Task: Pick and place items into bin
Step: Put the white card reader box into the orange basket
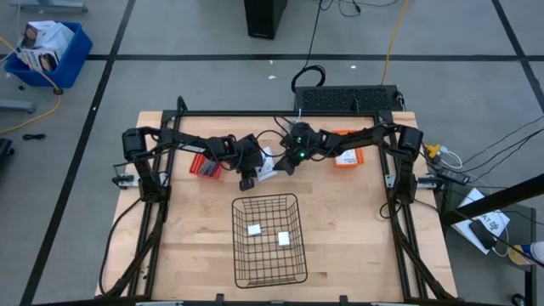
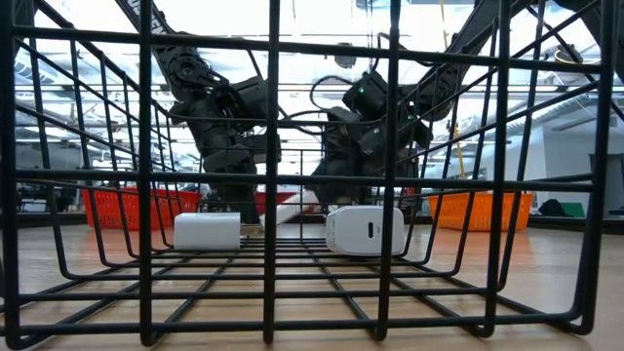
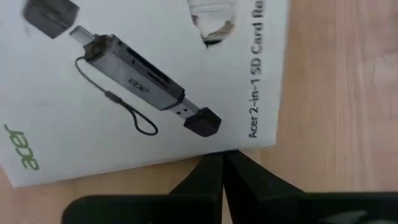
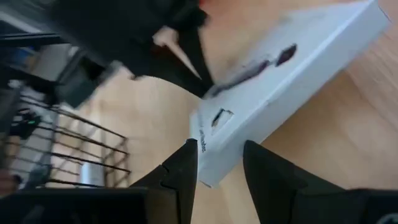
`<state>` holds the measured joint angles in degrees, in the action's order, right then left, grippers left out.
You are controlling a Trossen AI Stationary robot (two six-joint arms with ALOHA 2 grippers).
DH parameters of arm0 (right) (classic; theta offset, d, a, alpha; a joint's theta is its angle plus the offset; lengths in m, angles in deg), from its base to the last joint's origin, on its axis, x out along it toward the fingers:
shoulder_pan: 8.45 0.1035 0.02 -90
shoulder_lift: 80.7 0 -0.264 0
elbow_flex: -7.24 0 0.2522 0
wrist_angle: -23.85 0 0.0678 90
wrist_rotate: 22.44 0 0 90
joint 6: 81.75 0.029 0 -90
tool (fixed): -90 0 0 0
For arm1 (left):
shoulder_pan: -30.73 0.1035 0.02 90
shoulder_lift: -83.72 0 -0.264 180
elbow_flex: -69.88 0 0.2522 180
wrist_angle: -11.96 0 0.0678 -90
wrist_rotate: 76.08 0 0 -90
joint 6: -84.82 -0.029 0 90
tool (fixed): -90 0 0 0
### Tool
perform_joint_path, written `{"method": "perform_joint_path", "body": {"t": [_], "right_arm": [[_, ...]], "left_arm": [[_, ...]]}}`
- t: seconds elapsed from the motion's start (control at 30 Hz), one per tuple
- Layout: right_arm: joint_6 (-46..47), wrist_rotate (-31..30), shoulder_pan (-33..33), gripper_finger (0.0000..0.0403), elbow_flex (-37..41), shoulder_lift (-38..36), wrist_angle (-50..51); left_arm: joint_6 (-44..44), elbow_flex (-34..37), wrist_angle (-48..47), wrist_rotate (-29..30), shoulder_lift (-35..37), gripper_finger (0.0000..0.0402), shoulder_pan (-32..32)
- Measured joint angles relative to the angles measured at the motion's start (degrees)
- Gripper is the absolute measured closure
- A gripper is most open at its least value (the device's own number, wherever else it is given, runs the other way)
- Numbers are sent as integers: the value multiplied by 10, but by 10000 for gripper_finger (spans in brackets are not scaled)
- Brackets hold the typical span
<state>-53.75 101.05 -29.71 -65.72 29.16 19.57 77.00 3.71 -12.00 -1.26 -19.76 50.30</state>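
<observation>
A flat white card packet (image 3: pixel 124 74) with black print lies on the table between the two grippers, behind the basket (image 1: pixel 267 164). My left gripper (image 3: pixel 222 160) is shut, its tips at the packet's edge. My right gripper (image 4: pixel 219 146) is open, with one finger on each side of the packet's near corner (image 4: pixel 208 171). Two small white blocks (image 1: pixel 254 229) (image 1: pixel 284 239) lie on the floor of the black wire basket (image 1: pixel 297 255). The low view shows them too (image 2: pixel 207 231) (image 2: pixel 366 230). The slim grey-blue tool is out of view. My left gripper's shut fingertips (image 3: pixel 211 163) meet the packet at the edge beside its printed title (image 3: pixel 236 146), coming from above. The packet faces the wrist camera flat and is not between the fingers. I cannot tell whether my right gripper's fingers touch the packet's corner.
A red tray (image 1: pixel 204 166) stands at the back left and an orange tray (image 1: pixel 348 157) at the back right. The wire basket stands at the table's near middle, and its bars fill the low view. Bare wood lies on both sides of the basket.
</observation>
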Motion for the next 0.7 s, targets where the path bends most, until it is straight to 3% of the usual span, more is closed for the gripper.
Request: {"method": "perform_joint_path", "body": {"t": [0.27, 0.57, 0.7], "right_arm": [[-3, 41, 16, 282, -1, 2, -60], [-33, -32, 21, 282, -1, 1, -18], [-28, -31, 20, 282, -2, 1, -20]], "left_arm": [[1, -3, 27, 10, -1, 394, 1], [9, -2, 37, 7, -1, 395, 0], [11, -2, 41, 5, -1, 394, 0]]}}
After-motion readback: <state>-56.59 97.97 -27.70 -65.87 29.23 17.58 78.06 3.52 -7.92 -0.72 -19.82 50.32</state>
